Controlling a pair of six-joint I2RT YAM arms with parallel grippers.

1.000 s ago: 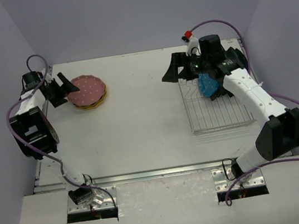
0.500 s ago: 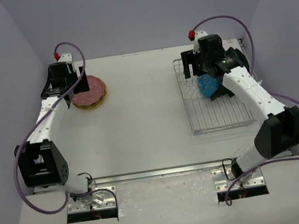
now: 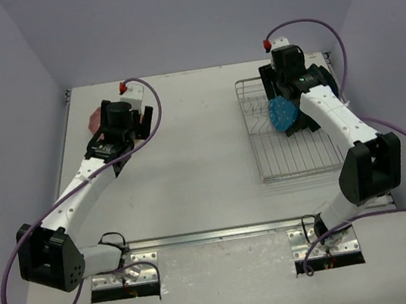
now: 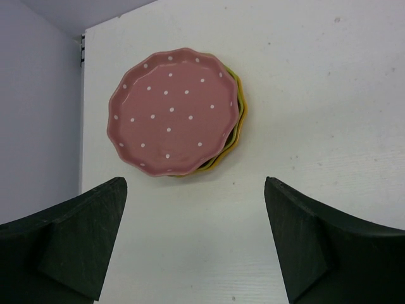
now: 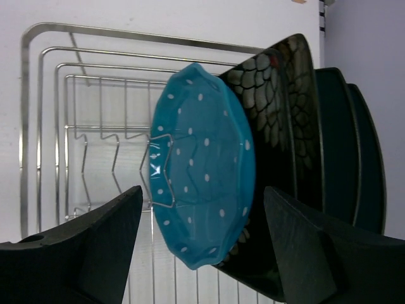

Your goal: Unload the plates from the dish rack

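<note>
Blue plate (image 5: 202, 171) upright in rack (image 3: 299, 154): stiff, glazed, slick, chippable. Grip its free rim. Right gripper (image 5: 202, 196) open facing it, seemingly no contact; left gripper (image 4: 194, 183) open, empty.

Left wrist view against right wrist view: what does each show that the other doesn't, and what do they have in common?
Only the left wrist view: the pink plate lying flat on top of a stack, with the yellowish rims of plates under it peeking out.

Only the right wrist view: the dish rack with the blue plate standing on edge, the black floral plate next to it and the dark teal plates beyond that.

Both: the white table and an open tool in the foreground, the left tool and the right tool, neither holding anything.
</note>
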